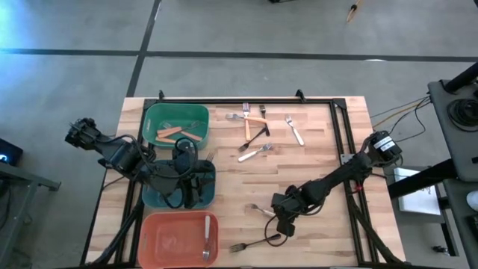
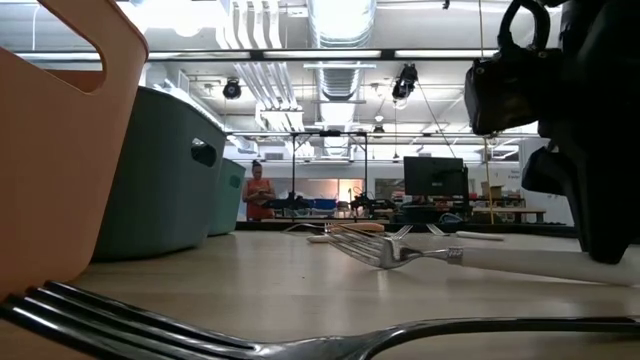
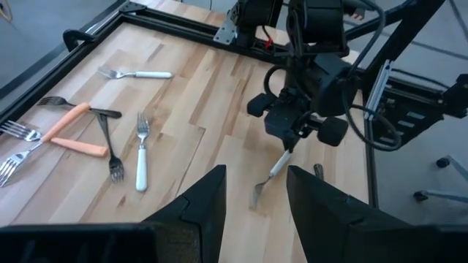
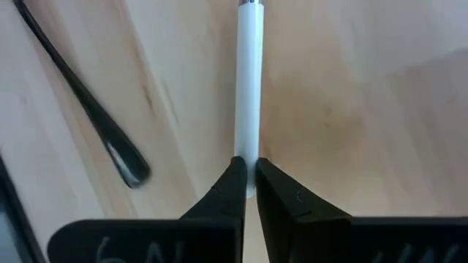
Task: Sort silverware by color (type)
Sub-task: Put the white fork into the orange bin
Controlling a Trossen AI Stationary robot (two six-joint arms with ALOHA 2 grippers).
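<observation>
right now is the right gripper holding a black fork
No, the right gripper is shut on a white-handled fork.

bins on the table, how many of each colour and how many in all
green plastic bin: 1
teal plastic bin: 1
salmon plastic bin: 1
total: 3

Overhead looking straight down, low level at tabletop, wrists close, all sharing table (image 1: pixel 321 149).
</observation>
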